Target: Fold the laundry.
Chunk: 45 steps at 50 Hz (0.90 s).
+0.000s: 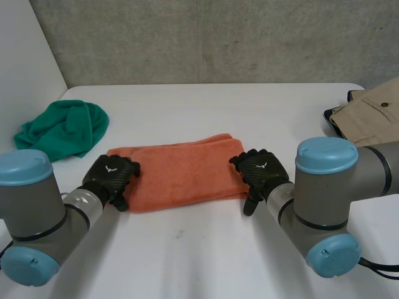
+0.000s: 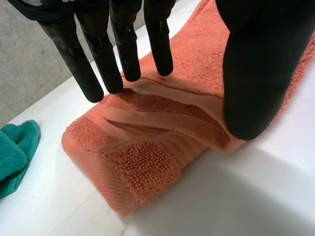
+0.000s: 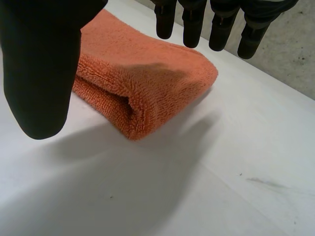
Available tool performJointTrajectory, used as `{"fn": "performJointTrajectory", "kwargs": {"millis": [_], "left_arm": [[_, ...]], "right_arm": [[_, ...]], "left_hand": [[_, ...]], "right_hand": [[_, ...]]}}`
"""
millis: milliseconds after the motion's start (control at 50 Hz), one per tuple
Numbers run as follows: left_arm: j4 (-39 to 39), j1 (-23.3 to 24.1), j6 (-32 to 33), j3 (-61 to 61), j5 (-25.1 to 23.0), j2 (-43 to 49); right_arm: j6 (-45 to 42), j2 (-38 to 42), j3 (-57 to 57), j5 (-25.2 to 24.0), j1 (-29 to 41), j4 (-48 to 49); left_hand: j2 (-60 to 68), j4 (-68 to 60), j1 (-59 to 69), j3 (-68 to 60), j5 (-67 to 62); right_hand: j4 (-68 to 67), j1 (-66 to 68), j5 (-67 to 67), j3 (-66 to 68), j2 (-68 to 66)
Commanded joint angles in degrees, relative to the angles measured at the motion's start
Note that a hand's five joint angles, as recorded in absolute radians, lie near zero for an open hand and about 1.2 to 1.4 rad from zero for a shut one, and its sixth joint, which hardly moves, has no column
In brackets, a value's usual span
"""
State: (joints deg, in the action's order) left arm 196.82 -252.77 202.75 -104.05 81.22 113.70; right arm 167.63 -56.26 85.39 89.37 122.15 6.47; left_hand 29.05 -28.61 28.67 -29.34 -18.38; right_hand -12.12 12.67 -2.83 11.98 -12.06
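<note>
- the orange towel (image 1: pixel 181 171) lies folded in a long strip in the middle of the white table (image 1: pixel 206 249), between the two hands.
- the left hand (image 1: pixel 111 177) is over the towel's left end, with its fingers (image 2: pixel 98 64) straight and apart; nothing is clamped.
- the right hand (image 1: pixel 260 171) hovers over the right end, fingers (image 3: pixel 193 27) straight and spread, clear of the cloth.
- to fold well, i think each hand should pinch all layers of its end, because the left end looks loose and uneven.
- a green cloth (image 1: pixel 62 128) and a beige garment (image 1: pixel 368 115) lie at the sides.
</note>
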Motion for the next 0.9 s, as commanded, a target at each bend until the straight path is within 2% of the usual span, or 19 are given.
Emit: {"fn": "performJointTrajectory", "kwargs": {"millis": [20,140,260,320,340,420,440,580,640,800,840,880,900], "left_arm": [[-1.3,0.0,-0.1,-2.5,0.1,-4.6],[-1.5,1.8,0.3,-3.7,-0.5,-4.6],[-0.9,2.1,2.0,-1.2,0.1,0.4],[-0.4,2.3,3.7,0.4,0.6,3.1],[0.0,2.3,4.0,0.9,0.7,3.6],[3.6,2.2,5.2,2.7,1.9,4.8],[5.8,2.1,5.1,3.1,3.1,4.4],[12.1,0.5,6.0,3.1,10.7,2.4],[12.0,-0.1,7.7,2.2,10.6,2.1],[13.0,-2.6,14.2,-1.5,5.8,1.7],[13.0,-3.2,14.7,-2.6,4.3,1.6],[12.9,-3.1,14.8,-3.3,3.3,1.5],[13.0,-2.8,15.0,-3.9,3.0,1.3]], "right_arm": [[-0.2,-0.3,0.3,-0.1,-0.1,0.2],[-0.3,0.1,0.1,-0.2,0.0,0.2],[0.0,0.7,-0.1,-0.1,0.0,0.2],[0.2,0.7,-0.2,-0.1,-0.2,0.2],[0.3,0.7,-0.2,-0.1,-0.2,0.3],[1.6,0.9,-0.5,0.0,-0.2,0.5],[2.4,1.1,-0.8,0.2,0.0,0.6],[6.1,1.7,-2.1,0.5,1.1,0.6],[8.4,2.0,-3.1,0.4,1.8,0.8],[10.0,6.5,-8.0,1.1,4.7,0.2],[9.7,7.9,-9.1,1.5,5.4,0.2],[9.6,8.9,-9.7,2.0,5.7,0.6],[9.4,9.8,-10.5,2.6,5.9,0.6]], "left_hand": [[0.2,-0.6,0.6,0.1,-0.8],[0.3,-0.8,0.7,0.0,-1.0],[4.4,-4.8,4.7,-4.1,-5.0],[10.4,-10.8,10.8,-10.1,-11.1],[14.3,-14.7,14.6,-14.0,-14.9],[49.9,-50.3,50.3,-49.6,-50.5],[50.9,-51.4,51.3,-50.6,-51.6],[50.9,-51.4,51.3,-50.7,-51.6],[50.9,-51.4,51.3,-50.7,-51.6],[50.9,-51.4,51.3,-50.7,-51.6],[38.6,-39.0,39.0,-38.3,-39.3],[17.6,-18.0,18.0,-17.3,-18.3],[1.8,-2.3,2.2,-1.5,-2.5]], "right_hand": [[2.1,-2.7,2.8,-2.0,2.1],[2.1,-2.7,2.8,-2.0,2.1],[0.8,-1.3,1.5,-0.6,0.7],[-0.7,0.2,0.0,0.9,-0.8],[-1.1,0.5,-0.4,1.2,-1.1],[-3.8,3.2,-3.1,3.9,-3.8],[-5.4,4.9,-4.7,5.6,-5.5],[-10.5,9.9,-9.8,10.6,-10.5],[-13.5,13.0,-12.8,13.7,-13.6],[-15.2,14.7,-14.5,15.3,-15.3],[-15.4,14.8,-14.7,15.5,-15.4],[-15.9,15.3,-15.2,16.0,-15.9],[-16.2,15.7,-15.5,16.3,-16.3]]}}
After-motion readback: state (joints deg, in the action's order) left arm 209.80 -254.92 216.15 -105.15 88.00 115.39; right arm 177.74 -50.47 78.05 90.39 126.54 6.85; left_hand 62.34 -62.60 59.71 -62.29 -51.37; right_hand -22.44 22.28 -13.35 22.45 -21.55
